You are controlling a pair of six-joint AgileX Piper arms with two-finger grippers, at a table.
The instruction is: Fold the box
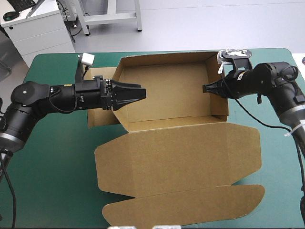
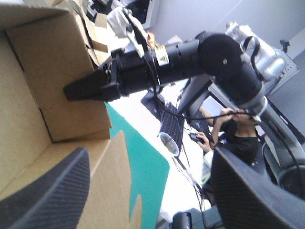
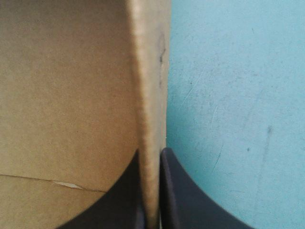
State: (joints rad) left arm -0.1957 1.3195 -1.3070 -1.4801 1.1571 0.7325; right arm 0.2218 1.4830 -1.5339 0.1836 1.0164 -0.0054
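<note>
We see the box [image 1: 167, 109] as an open tray mid-surface [image 1: 52, 162], lid flat toward the near edge. Our right claw [image 1: 206, 88] pinches its right wall; our left claw [image 1: 142, 92], spread, reaches over the left wall.

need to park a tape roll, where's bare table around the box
Largest bare patch of teal-green cover: near left, between the lid and the table's left edge. A narrower one near right, beside the lid. The middle is crowded: the box, with the left gripper open above it and the right gripper shut on its right wall.
</note>
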